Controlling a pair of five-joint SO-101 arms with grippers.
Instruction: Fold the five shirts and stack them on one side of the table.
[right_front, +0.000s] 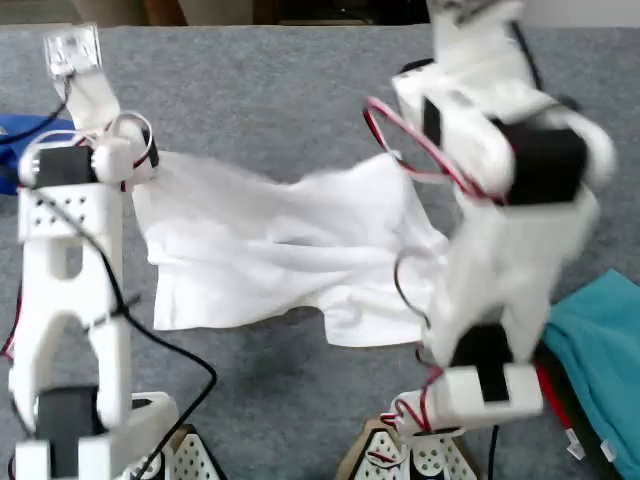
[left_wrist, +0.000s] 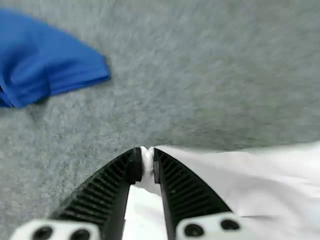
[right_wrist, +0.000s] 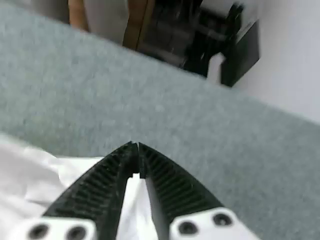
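Left gripper (left_wrist: 146, 152): ribbed black fingers, narrow, pinching corner of white shirt (right_front: 290, 250). Blue shirt (left_wrist: 45, 60) bunched near it at table's left edge, apart from white one. White shirt: thin, creased cloth, spread mid-table between 2 arms on grey felt-like table (right_front: 280, 90). Right gripper (right_wrist: 136, 146): ribbed tips pressed together above shirt's far right corner. Right arm hides part of shirt's right side. Teal shirt (right_front: 600, 340) crumpled at right edge.
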